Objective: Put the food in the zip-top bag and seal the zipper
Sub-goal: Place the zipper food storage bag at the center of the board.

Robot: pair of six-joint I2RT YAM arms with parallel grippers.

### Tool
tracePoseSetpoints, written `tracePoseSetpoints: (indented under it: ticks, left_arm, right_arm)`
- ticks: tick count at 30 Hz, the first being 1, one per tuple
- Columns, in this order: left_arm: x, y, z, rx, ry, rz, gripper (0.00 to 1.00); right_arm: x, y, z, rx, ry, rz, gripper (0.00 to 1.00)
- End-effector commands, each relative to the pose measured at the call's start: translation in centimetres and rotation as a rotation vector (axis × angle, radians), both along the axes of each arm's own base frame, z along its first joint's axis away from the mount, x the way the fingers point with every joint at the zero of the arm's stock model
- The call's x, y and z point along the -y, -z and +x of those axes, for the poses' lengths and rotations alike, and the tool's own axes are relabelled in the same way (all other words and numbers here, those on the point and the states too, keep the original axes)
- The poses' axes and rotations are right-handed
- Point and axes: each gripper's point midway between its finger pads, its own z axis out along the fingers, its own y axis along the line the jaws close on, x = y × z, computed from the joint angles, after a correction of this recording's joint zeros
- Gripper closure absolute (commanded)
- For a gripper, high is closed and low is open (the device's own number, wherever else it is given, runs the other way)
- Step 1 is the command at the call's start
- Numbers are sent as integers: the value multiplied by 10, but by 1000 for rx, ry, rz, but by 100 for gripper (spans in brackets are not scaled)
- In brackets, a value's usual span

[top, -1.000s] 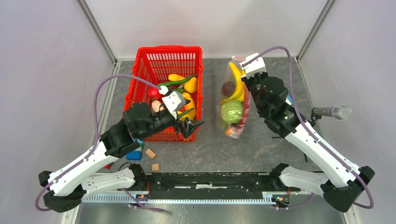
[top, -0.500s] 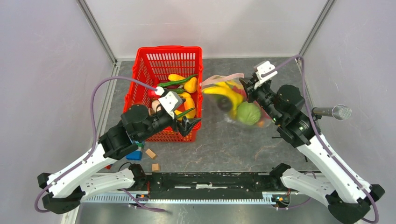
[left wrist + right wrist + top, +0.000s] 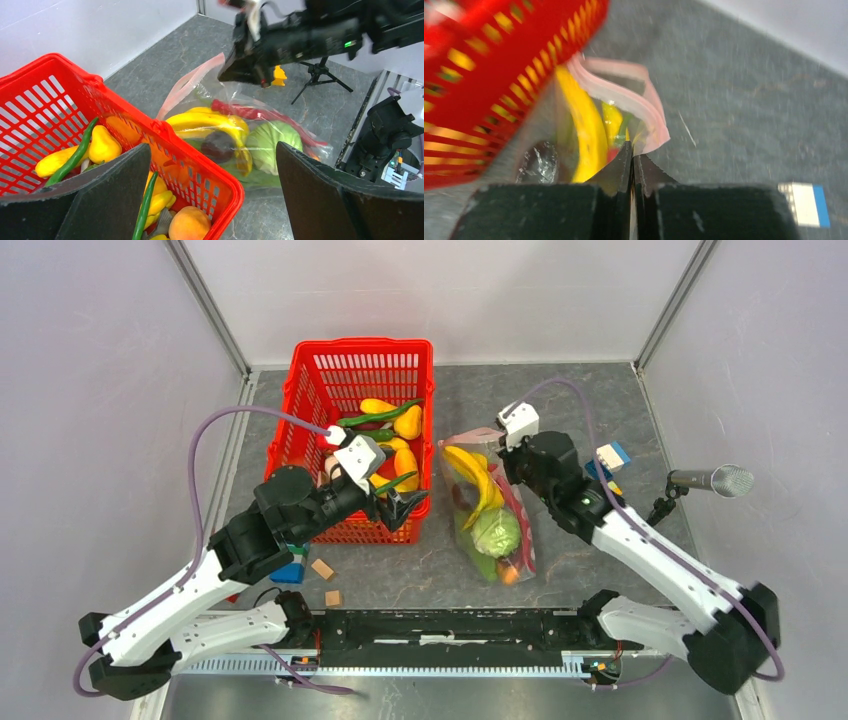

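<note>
Arm stretched forward, the right end effector [image 3: 632,150] pinches the soft, clear zip-top bag [image 3: 462,530] by its pink zipper [image 3: 616,95]; the bag lies on the desk [image 3: 600,400] beside the mesh basket [image 3: 365,343]. The left end effector [image 3: 408,506] hangs spread.

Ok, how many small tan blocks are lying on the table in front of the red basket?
2. One tan block lies beside the blue block by the left arm; the second tan block sits nearer the base rail. The arm may hide others.
</note>
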Motion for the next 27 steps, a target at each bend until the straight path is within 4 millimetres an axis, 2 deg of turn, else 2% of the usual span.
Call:
tracePoseSetpoints:
  ticks: [1, 3, 6, 8, 10, 11, 15, 20, 24, 27]
  left_arm:
    - [0, -11, 1, -11, -10, -36, 0]
    - [0, -9, 2, -17, -13, -24, 0]
    - [-4, -7, 5, -17, -39, -17, 0]
    - [-6, -6, 7, -15, -58, -14, 0]
    - [-8, -4, 10, -13, -77, -7, 0]
    - [-9, -4, 11, -11, -84, -6, 0]
    - [-8, -4, 12, -4, -81, -10, 0]
    - [-4, -4, 10, -12, -62, -13, 0]
    - [-2, -3, 9, -21, -52, -22, 0]
    - [0, -2, 7, -24, -39, -23, 0]
  right_arm:
    - [30, 21, 32, -28, 179, -55, 90]
    - [38, 10, 40, -5, 204, -42, 66]
    - [50, -28, 46, 80, 246, -27, 31]
    - [63, -52, 47, 131, 292, -30, 19]
    - [72, -70, 45, 163, 321, -33, 17]
    - [73, -74, 43, 177, 316, -31, 20]
    - [60, -67, 35, 172, 221, 5, 23]
    - [79, -34, 35, 115, 319, 40, 16]
    - [91, 2, 40, 12, 361, 85, 14]
    - [108, 29, 45, -57, 417, 161, 13]
